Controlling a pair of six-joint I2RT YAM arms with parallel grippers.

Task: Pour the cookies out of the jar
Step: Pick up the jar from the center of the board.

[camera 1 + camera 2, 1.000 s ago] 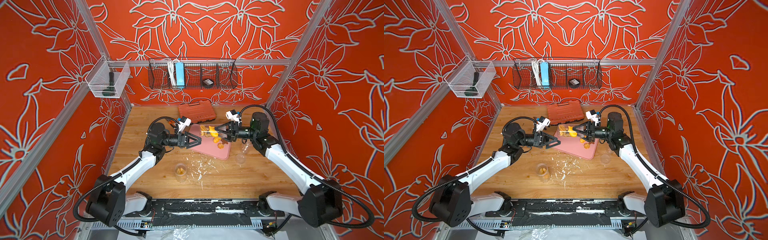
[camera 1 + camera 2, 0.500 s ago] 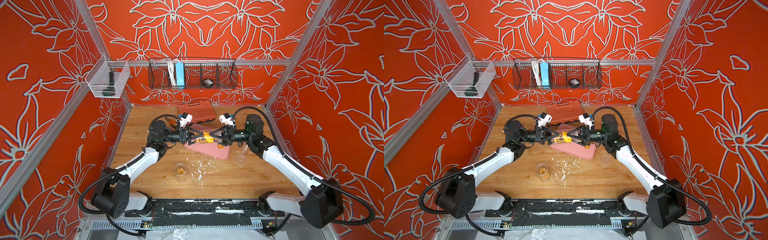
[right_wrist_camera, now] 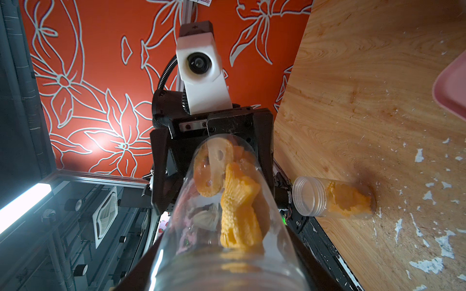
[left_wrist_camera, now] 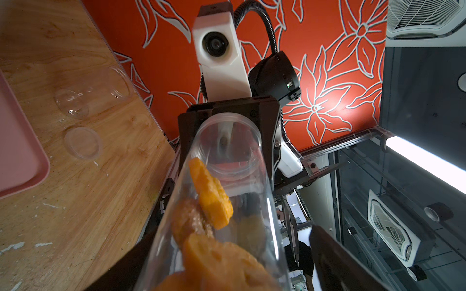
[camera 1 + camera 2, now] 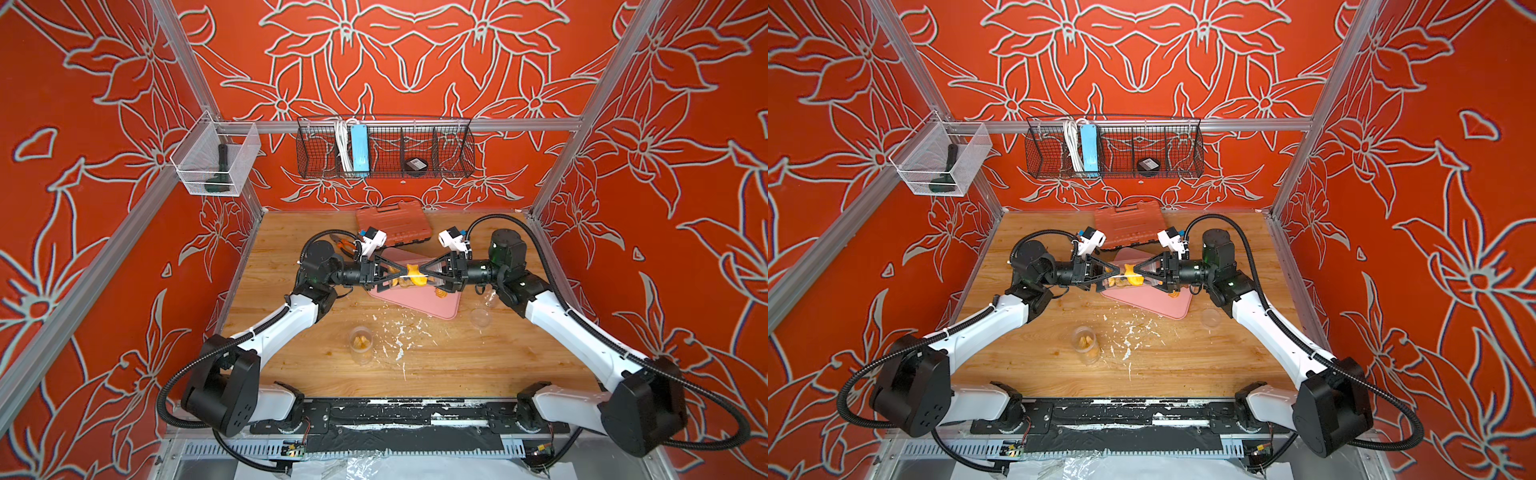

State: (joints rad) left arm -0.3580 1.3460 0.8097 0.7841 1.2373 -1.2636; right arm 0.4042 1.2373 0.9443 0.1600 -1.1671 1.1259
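Where the two arms met above the pink tray [image 5: 419, 306], at mid-table toward the far side, we recorded the following.

1. Jar [image 5: 408, 281]: clear, lying on its side in the air over the left part of the tray.
2. Right gripper [image 5: 1139, 277]: clenched on the jar, with its fingers pressed to both sides in the right wrist view.
3. Left gripper [image 5: 398, 277]: released. Its jaws straddled the jar's other end, and in the left wrist view one finger [image 4: 335, 259] stood clear of the jar wall.
4. Cookies [image 4: 211, 199]: several inside the held jar, mostly orange-yellow and at least one browner. Among them we noted a fish shape [image 3: 239, 209] and a round one with holes [image 3: 210, 171].
5. Loose cookie [image 5: 441, 294]: on the tray, just right of the jar.
6. Second jar [image 5: 360, 341]: upright on the table, near of the tray, lidless, with a few orange cookies in it.
7. Lid [image 5: 481, 318]: flat on the table by the tray's right edge. A clear container [image 4: 93, 93] lay on its side just beyond it.
8. White flecks [image 5: 400, 337]: scattered right of the second jar.
9. Red case [image 5: 392, 222]: at the far edge, with pliers [image 5: 343, 245] to its left.
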